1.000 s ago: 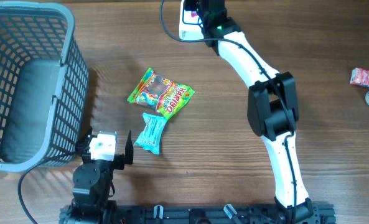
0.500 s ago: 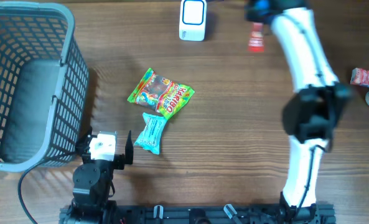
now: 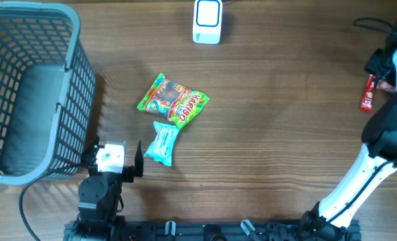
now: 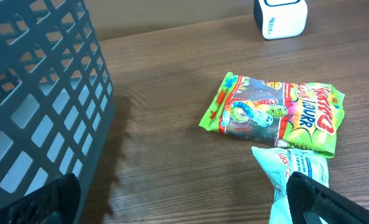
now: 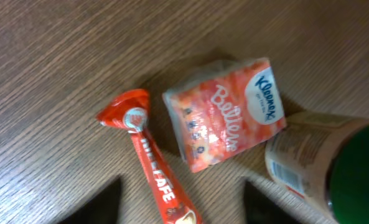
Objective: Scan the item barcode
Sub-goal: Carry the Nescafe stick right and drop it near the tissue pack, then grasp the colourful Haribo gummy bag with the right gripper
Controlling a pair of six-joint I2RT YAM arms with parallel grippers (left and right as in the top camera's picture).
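Observation:
A red stick sachet (image 5: 153, 168) lies on the wood between the spread fingers of my right gripper (image 5: 184, 208), which is open and touches nothing. From overhead the sachet (image 3: 367, 94) lies at the far right edge, just below the right gripper (image 3: 383, 63). The white barcode scanner (image 3: 207, 21) stands at the back centre, far from it. A green gummy bag (image 3: 173, 100) and a teal wipes pack (image 3: 163, 142) lie left of centre. My left gripper (image 4: 184, 208) is open low at the front, with the wipes pack (image 4: 290, 180) by its right finger.
A grey plastic basket (image 3: 31, 87) fills the left side. Next to the sachet lie a pink tissue pack (image 5: 224, 112) and a green-lidded bottle (image 5: 333, 168). The right arm (image 3: 359, 174) runs along the table's right edge.
The right arm swung from the scanner to the far right edge with the red sachet, and its jaws opened, leaving the sachet on the table. The left arm stayed still.

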